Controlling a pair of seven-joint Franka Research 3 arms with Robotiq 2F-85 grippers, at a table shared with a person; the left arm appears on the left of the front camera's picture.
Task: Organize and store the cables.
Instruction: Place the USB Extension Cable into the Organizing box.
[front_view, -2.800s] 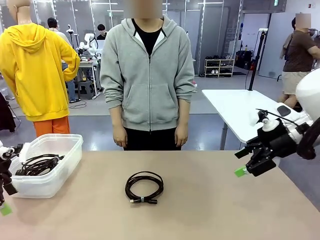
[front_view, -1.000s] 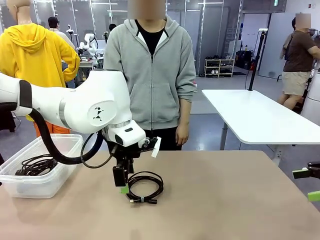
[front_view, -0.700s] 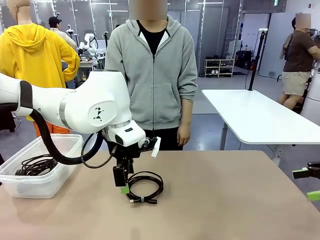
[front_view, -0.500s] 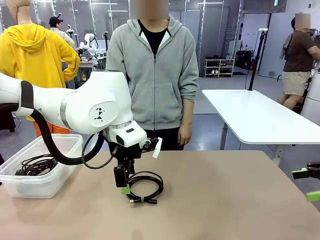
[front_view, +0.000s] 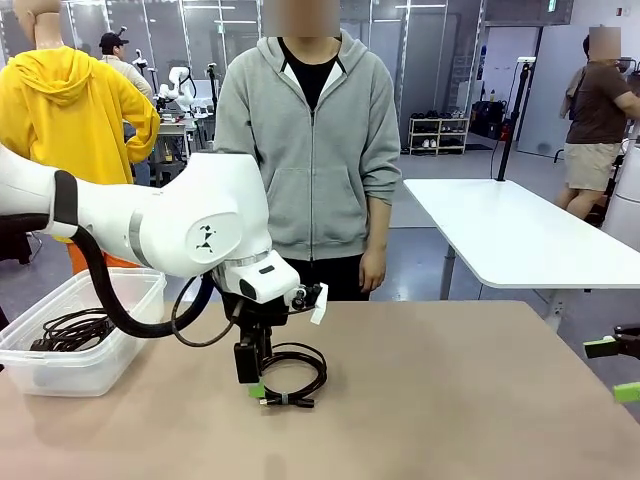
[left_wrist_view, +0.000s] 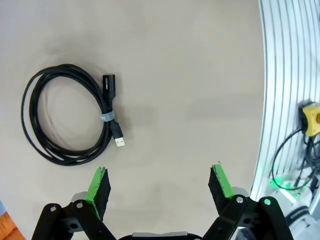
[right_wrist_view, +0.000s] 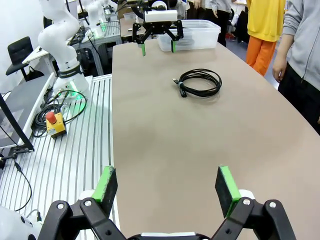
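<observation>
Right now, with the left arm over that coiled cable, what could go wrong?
The left gripper is open but offset from the cable; closing here would likely miss it. Only a small band ties the coil, so a pinch on one strand might loosen the loops. The loose plug could snag on the bin rim.

Left arm is glossy white with a grey joint ring and a small black mark on its round housing; a thick black hose loops beneath. Left gripper: black linkage, green pads. The person wears a grey zip hoodie over black.
</observation>
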